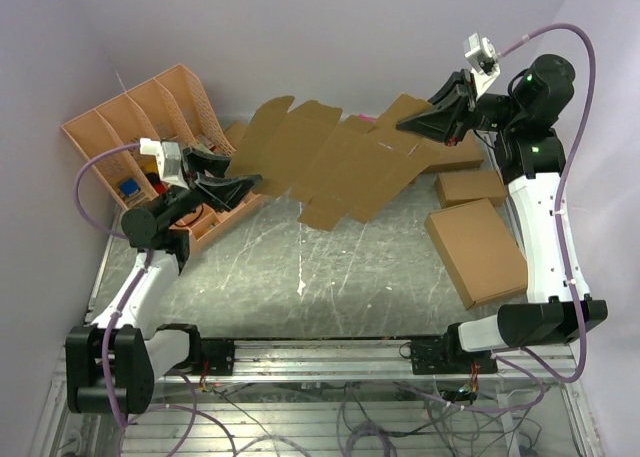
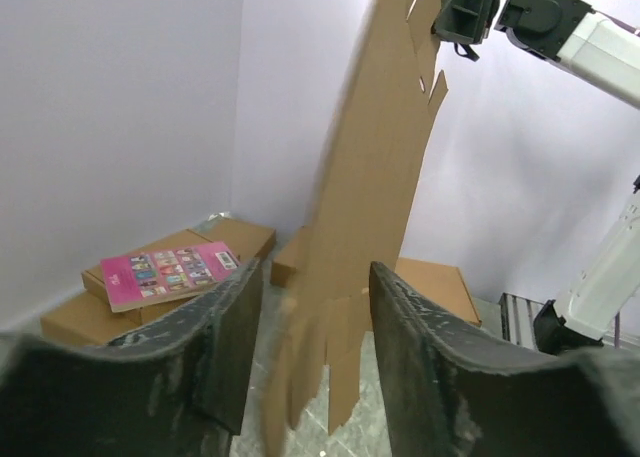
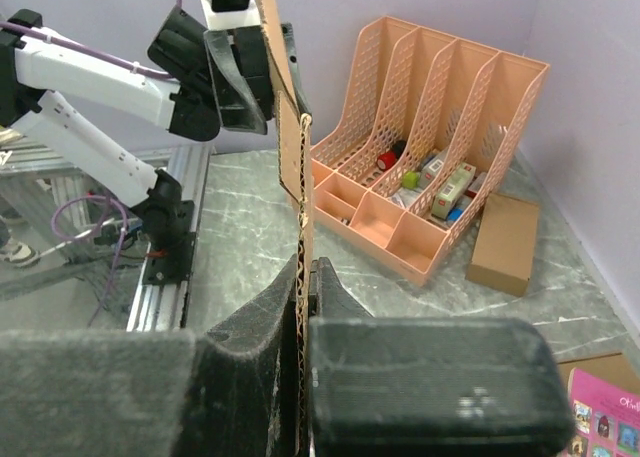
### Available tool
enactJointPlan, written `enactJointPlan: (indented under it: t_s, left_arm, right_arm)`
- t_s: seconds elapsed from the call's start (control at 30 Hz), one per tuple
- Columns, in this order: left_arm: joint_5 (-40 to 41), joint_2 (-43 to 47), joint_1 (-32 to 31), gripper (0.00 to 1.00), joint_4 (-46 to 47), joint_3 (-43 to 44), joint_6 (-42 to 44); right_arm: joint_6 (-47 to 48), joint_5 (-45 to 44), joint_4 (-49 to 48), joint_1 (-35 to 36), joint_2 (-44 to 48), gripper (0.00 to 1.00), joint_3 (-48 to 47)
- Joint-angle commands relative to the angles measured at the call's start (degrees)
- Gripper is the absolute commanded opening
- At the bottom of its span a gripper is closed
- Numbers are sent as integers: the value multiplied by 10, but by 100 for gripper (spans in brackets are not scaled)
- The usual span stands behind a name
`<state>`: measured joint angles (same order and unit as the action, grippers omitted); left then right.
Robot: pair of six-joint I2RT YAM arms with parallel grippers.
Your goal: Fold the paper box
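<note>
The paper box [image 1: 330, 162] spans the upper centre lengthwise, its right end clamped in the right end effector [image 1: 410, 125], its left end just before the left end effector [image 1: 243, 173], spread apart

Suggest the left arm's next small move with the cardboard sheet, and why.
Probably close the left tool on the paper box: its fingers stand open either side of the sheet's end, while the right tool clamps the other end.
</note>
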<state>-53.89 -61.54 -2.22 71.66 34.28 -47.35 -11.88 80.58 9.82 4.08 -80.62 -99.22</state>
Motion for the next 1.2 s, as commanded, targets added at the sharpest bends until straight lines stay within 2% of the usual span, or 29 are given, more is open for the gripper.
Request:
enactJointPlan:
  t_s: [0.0,0.07,0.23,0.33,0.5,0.63,0.83,1.0,1.13,1.17]
  left_arm:
    - [-14,-4,10,53,74,8,-36]
    - [-26,-7,11,51,82,8,-45]
    - [-47,-17,12,53,95,10,-61]
    - [-53,-29,12,50,102,15,-70]
    - [-60,-59,12,48,159,22,-110]
    - [-65,-83,12,38,206,28,-145]
    - [-68,-111,12,28,271,37,-195]
    - [-85,-105,12,7,270,43,-196]
    - [-106,-85,12,7,248,46,-177]
    - [-112,-77,12,7,222,46,-163]
  right_arm:
    - [-15,11,-19,-5,-1,0,0]
    - [-12,10,-17,-6,-2,0,1]
    - [-15,12,-23,-8,-4,0,4]
    - [-26,16,-35,-7,-4,0,10]
    - [-40,19,-52,-7,-3,0,15]
    - [-51,21,-64,-8,-2,0,21]
    - [-59,23,-73,-7,-2,0,27]
    - [-66,23,-84,-8,-1,0,37]
    - [-27,11,-50,-10,2,0,43]
    - [7,1,-11,-13,3,8,38]
